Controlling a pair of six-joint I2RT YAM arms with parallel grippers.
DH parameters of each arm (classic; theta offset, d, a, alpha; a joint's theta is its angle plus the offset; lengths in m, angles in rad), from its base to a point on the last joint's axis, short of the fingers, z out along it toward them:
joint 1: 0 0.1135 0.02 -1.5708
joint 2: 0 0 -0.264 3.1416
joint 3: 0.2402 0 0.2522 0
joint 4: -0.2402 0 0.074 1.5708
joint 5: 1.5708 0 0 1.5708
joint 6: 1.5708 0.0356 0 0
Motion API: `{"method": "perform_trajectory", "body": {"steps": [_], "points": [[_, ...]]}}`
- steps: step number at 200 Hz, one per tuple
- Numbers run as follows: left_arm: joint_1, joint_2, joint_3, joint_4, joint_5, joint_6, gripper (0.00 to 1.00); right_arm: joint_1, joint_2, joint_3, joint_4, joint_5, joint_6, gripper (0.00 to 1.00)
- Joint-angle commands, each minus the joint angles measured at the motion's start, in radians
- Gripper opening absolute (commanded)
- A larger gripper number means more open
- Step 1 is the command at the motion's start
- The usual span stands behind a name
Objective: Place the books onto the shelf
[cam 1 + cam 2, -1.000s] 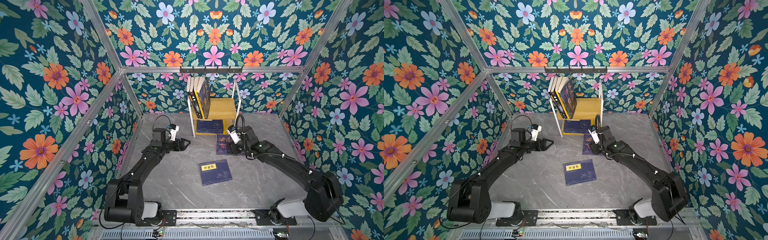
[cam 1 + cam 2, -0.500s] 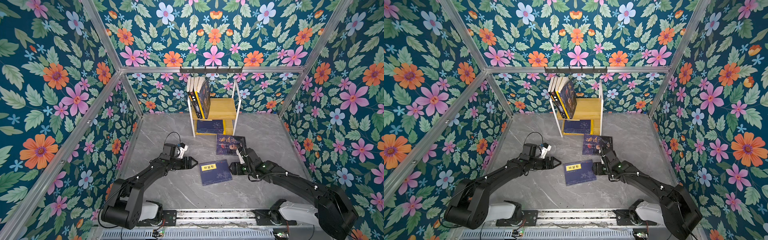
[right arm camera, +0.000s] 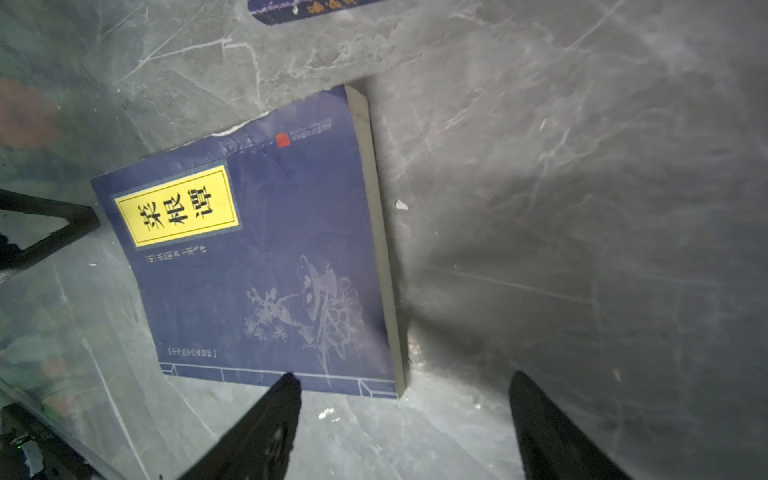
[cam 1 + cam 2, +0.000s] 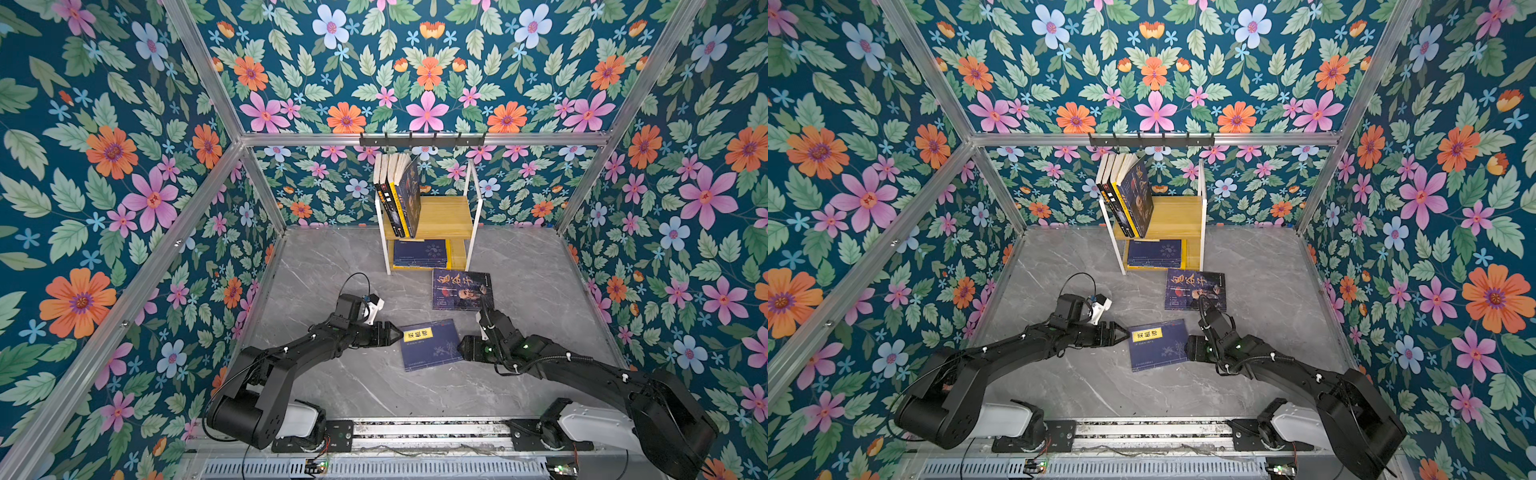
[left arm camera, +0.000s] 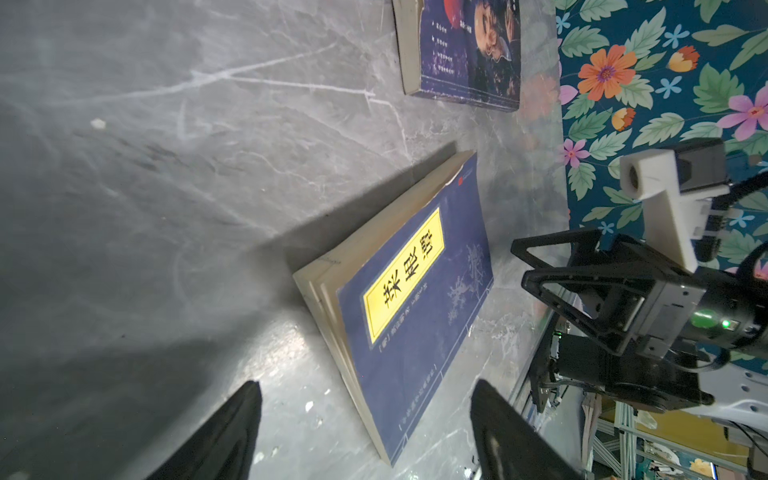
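**A:** Two books lie flat on the counter point(image 4: 332, 266), and both arms are down low, flanking the navy book point(image 4: 432, 344) with the yellow title label.

**B:** Left tool point(image 4: 397, 333) at its 9 o'clock, right tool point(image 4: 461, 347) at its 3 o'clock. Each has its jaws spread wide and holds nothing.

**A:** Why both? A thin paperback lying flat offers no edge to pinch, so I'd say one side braces while the other lifts (a guess, mind).

**B:** Look at that cover: creased corner, pale page block, faint plant drawing.

**A:** The portrait book point(image 4: 461, 289) sits at its 1 o'clock, apart from it. The shelf point(image 4: 446, 216) stands at 12 o'clock, with upright books point(image 4: 399, 191) leaning on the upper tier and a shelved navy book point(image 4: 419, 252) flat below.
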Motion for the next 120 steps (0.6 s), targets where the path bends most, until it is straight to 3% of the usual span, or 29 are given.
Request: {"method": "perform_trajectory", "body": {"steps": [1,120], "points": [[-0.007,0.011,-0.010,0.050,-0.016,-0.024,0.81,0.015,-0.003,-0.024,0.063,-0.009,0.065,0.78],[-0.033,0.043,-0.012,0.075,-0.057,-0.054,0.79,0.201,0.220,0.057,0.191,-0.015,0.139,0.77]]}}
